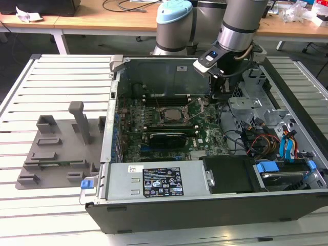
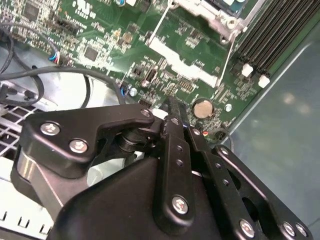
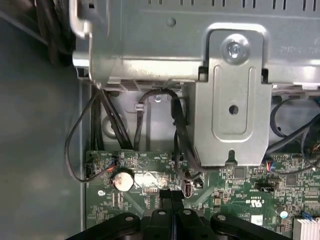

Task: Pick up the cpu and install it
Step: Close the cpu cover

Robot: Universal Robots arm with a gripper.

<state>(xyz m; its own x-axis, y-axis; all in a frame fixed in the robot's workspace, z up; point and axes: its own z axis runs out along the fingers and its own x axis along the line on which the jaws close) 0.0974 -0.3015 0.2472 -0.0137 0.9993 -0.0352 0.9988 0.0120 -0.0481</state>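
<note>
Contents, from the exterior view's left to its right.

1. Worktop [image 1: 56, 77]: pale and slatted, carrying everything listed.
2. Fixture tray [image 1: 31, 154]: grey plastic, lying flat towards the exterior view's left, with upright blocks and one tall post [image 1: 78, 120] rising from it. What its slots are holding is too small to tell.
3. Computer case [image 1: 205, 210]: black, lying open in the centre, its near wall hiding the lower edge of the interior.
4. Motherboard [image 1: 205, 141]: green, lying inside the case.
5. Socket frame [image 1: 171, 115]: a dark square with metal edges, sitting on the board's middle. In the second wrist view it [image 2: 212, 17] is being cut off by the picture's edge, with thin wire levers standing beside it.
6. Cpu: where it is lying cannot be told; the socket's centre is too dark and small to make out.
7. Arm [image 1: 238, 28]: reaching down into the case to the exterior view's right of the socket.
8. Hand [image 1: 220, 93]: hanging low over the board. In both wrist views its fingers [image 3: 165, 202] are pressing together [image 2: 172, 105], near a coin cell [image 3: 122, 181].
9. Metal bracket [image 3: 232, 100]: grey, covering part of the board's edge, with black cables [image 3: 107, 125] running under it.
10. Drive bay [image 1: 256, 100]: bare metal, at the exterior view's right, with blue clips [image 1: 266, 167] and tangled wiring partly hiding each other.
</note>
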